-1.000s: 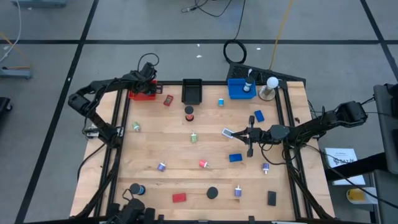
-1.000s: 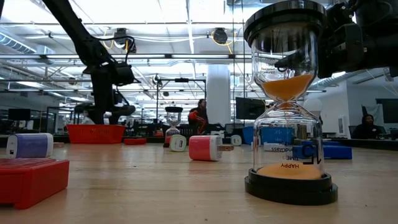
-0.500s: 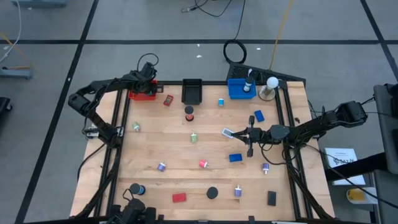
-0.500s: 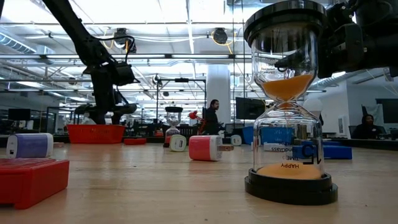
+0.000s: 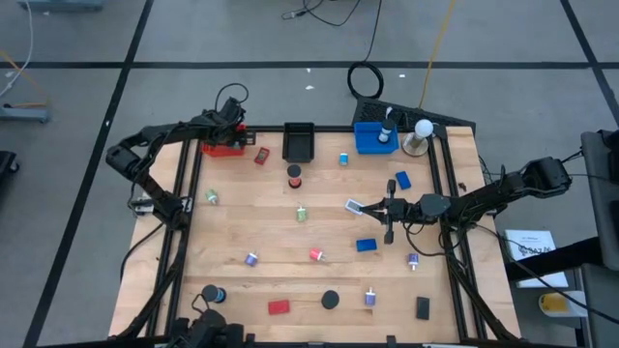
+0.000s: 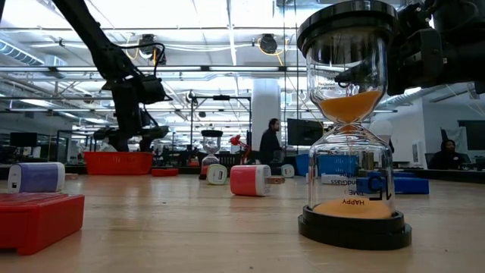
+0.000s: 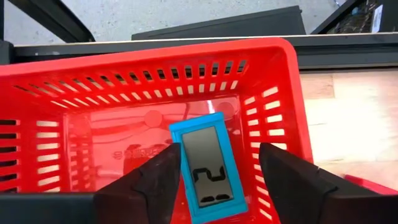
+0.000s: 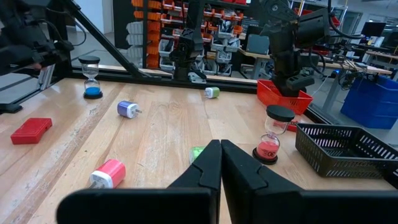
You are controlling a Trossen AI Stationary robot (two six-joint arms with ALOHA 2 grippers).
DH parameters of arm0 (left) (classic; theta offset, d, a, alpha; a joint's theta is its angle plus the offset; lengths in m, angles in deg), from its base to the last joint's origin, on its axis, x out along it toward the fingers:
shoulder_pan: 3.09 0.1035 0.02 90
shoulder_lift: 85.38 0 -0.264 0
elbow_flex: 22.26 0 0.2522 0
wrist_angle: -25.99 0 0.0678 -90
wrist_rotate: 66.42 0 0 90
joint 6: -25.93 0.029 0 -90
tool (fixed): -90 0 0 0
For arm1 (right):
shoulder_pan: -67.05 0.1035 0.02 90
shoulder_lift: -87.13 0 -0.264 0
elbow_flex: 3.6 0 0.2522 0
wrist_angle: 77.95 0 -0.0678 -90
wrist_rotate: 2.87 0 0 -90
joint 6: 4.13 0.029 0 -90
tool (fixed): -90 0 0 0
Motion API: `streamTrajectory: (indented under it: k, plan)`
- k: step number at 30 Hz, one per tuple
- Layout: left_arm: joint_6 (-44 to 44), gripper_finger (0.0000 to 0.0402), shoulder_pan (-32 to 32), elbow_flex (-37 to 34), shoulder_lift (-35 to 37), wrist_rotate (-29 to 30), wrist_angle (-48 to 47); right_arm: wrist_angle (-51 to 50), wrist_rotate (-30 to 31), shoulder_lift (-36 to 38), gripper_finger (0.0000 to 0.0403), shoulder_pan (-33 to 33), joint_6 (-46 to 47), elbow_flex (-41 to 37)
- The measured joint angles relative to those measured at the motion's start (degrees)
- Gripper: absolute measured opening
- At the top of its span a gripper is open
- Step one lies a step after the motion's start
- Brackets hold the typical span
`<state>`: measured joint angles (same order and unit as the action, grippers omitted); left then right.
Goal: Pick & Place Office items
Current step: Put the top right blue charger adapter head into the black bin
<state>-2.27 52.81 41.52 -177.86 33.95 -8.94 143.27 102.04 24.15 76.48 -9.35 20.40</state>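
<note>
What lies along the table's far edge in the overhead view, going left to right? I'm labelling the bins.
Left pincer over the red basket → black basket → blue basket → white ball lamp.

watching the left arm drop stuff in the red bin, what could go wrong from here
1. The left hand is open over the red basket, and the blue-framed timer sits between its fingers; if the hand lifts crookedly, a finger might catch the timer and drag it.
2. The right hand waits shut, high above loose items; a low sweep could knock the blue block or the nearby clip.
</note>
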Motion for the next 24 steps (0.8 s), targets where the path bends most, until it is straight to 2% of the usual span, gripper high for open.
streamTrajectory:
  k: [8,12,17,20,24]
  plan:
    - [5.0,0.0220,-0.1,0.0,6.6,-0.1,-2.6,0.0,0.0,0.0,0.0004,0.0,0.0,0.0]
    - [9.5,0.0200,-1.1,0.0,12.9,-0.9,-5.9,0.0,0.0,0.0,0.0004,0.0,0.0,0.0]
    - [14.7,0.0162,-5.9,-0.3,20.3,-0.9,-8.4,0.0,0.0,0.0,0.0004,0.0,0.0,0.0]
    - [15.3,0.0133,-10.4,-2.9,24.3,-0.5,-3.5,0.0,0.0,0.0,0.0004,0.0,0.0,0.0]
    - [15.0,0.0096,-17.3,-11.2,28.7,-0.7,13.2,0.0,0.0,0.0,0.0004,0.0,0.0,0.0]
